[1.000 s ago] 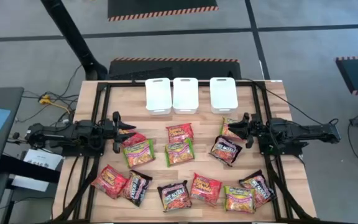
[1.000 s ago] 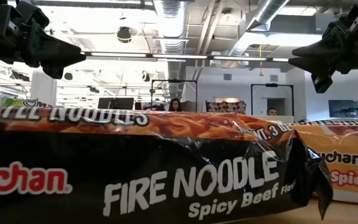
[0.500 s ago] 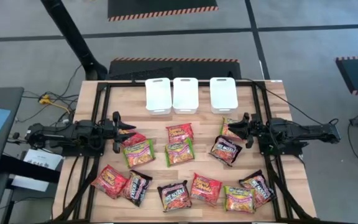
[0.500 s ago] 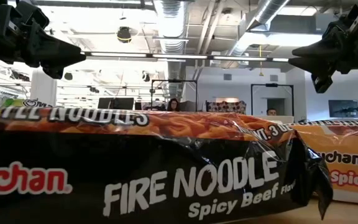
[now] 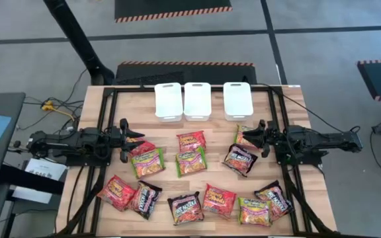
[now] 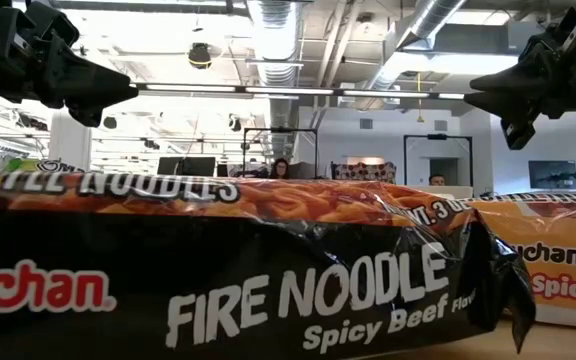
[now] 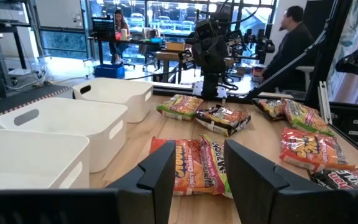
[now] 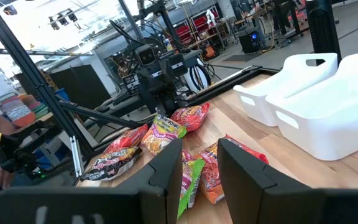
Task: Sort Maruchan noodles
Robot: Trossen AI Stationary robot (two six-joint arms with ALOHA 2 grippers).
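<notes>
While both arms hang above the table, the scene reads so:

Left gripper: above the table's left side, pointing toward the middle; fingers parted with a clear gap, nothing between them.

Right gripper: above the table's right side, pointing toward the middle and facing the left one; fingers parted, nothing held.

Packets by the left fingers: a red packet lies just past the fingertips, touching a green packet beside it; both flat on the wood.

Packets by the right fingers: a green-yellow packet lies partly under the fingertips; a black packet sits just beside it, nearer the table's front.

Packets between the two grippers: a red one and a green one, touching, about midway between the fingertips.

Front row: six packets well clear of both sets of fingers, from left to right red, black, black, red, green and black; some neighbours touch or overlap.

Bins: three white ones in a row at the table's back edge, farther back than any packet; no packet shows in them.

Low view: a black Fire Noodle packet fills the foreground, an orange one behind it at right; both grippers show dark, high at the upper corners.

Room: a person stands beyond the table in the left wrist view.
</notes>
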